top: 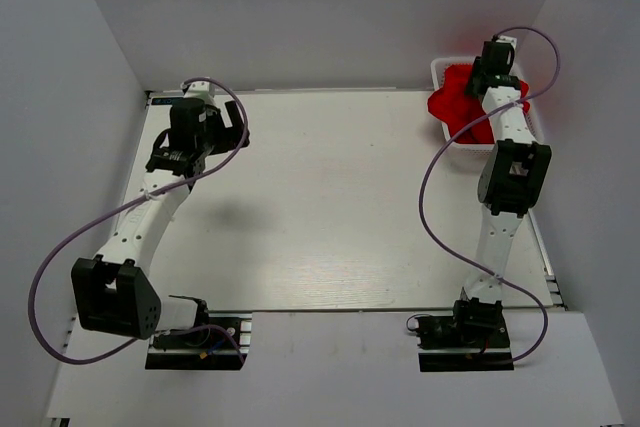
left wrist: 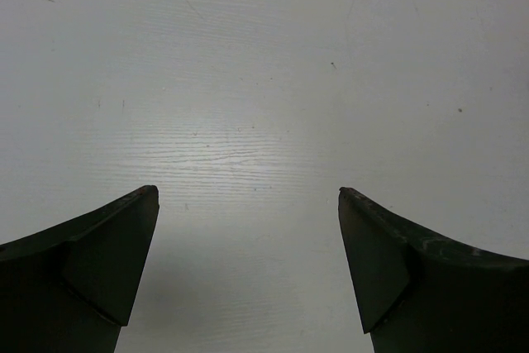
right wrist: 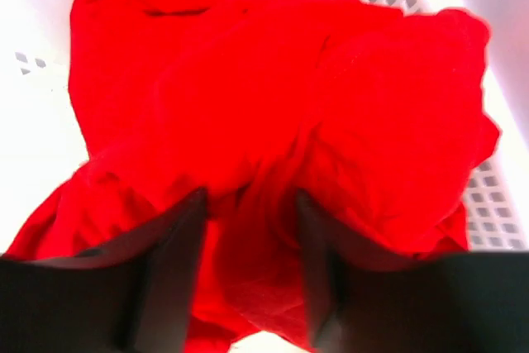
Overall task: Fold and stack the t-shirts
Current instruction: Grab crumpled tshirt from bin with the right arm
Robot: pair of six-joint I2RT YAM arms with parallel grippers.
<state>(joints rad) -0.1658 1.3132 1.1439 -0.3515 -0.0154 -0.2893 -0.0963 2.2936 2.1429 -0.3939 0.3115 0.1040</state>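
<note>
Looking through my left wrist camera: my left gripper (left wrist: 248, 194) hangs over the white wood-grain table (left wrist: 264, 80), its two dark fingers spread wide, bare tabletop showing between them.
Right wrist camera: my right gripper (right wrist: 250, 197) is nosed down into the crumpled red t-shirts (right wrist: 273, 97), which are heaped in the white lattice basket (right wrist: 494, 204).
Right fingers: partway together, with a fold of red cloth filling the gap; I cannot tell whether they pinch it.
Top camera, shirts: the red heap sits in the basket at the table's far right corner, with some cloth hanging over its left rim.
Top camera, arms: my right arm (top: 510, 172) is stretched out over the basket; my left arm (top: 150, 217) reaches to the far left side, well apart from the shirts.
</note>
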